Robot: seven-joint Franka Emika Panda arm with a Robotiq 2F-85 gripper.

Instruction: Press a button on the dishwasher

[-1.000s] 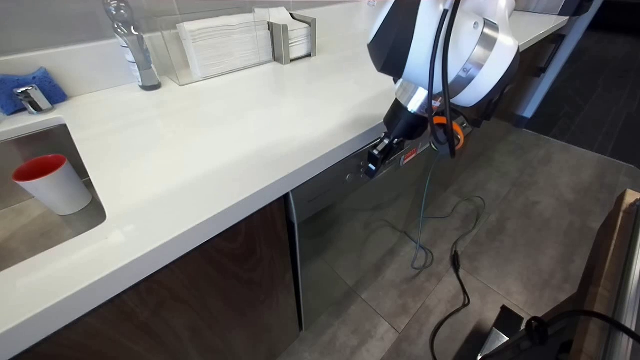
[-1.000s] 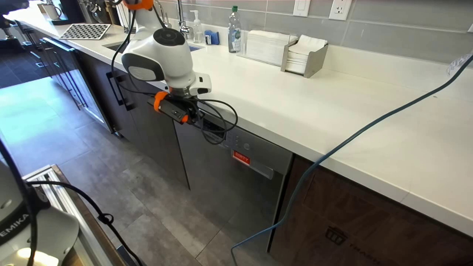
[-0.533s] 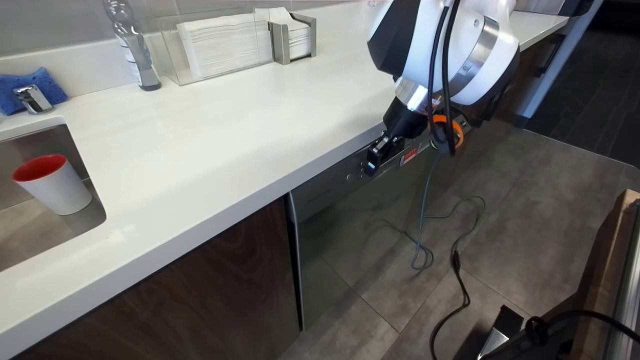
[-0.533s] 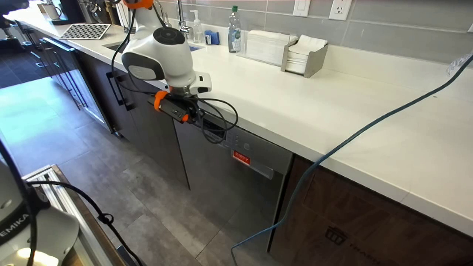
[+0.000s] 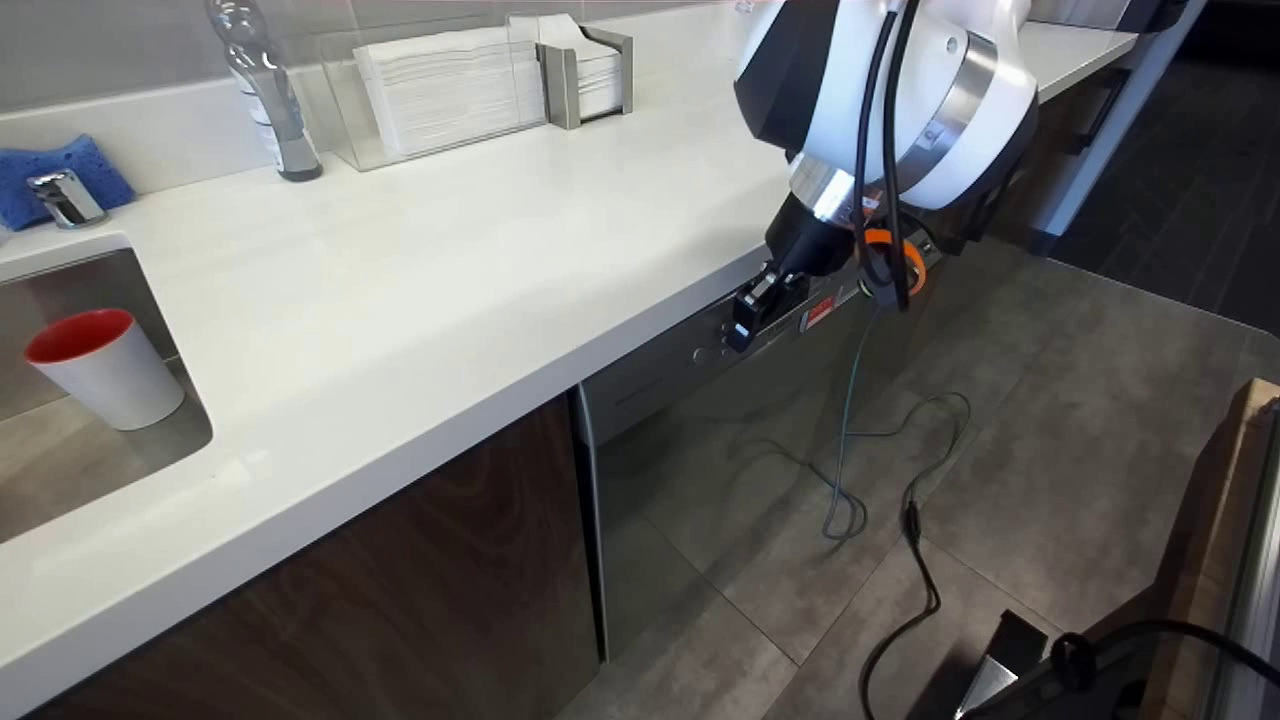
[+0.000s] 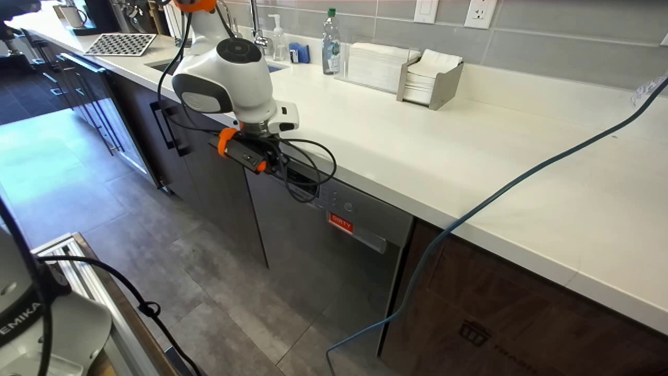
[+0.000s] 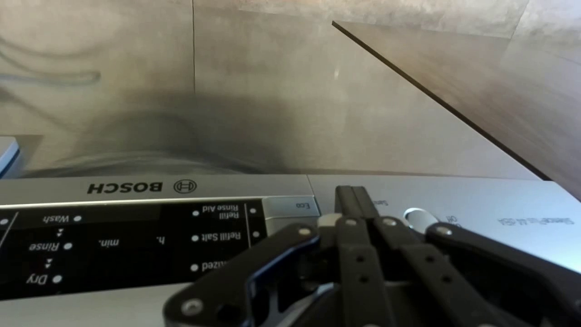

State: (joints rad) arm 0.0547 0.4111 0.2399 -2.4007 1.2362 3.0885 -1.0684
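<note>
The dishwasher has a brushed steel front under the counter; it also shows in an exterior view. Its control strip in the wrist view carries a black display, an Eco button and a round button right of the fingers. The round button shows in one exterior view. My gripper is shut and empty at the strip, between the Eco button and the round button in the wrist view. Its fingertips cover part of the strip; I cannot tell whether they touch it.
The white counter edge overhangs just above the strip. A red "DIRTY" sign sits on the dishwasher's handle area. Loose cables hang from the wrist. A blue cable crosses an exterior view. Napkin holders stand on the counter.
My gripper has risen very slightly at the control strip and stays shut. Nothing else has visibly moved.
</note>
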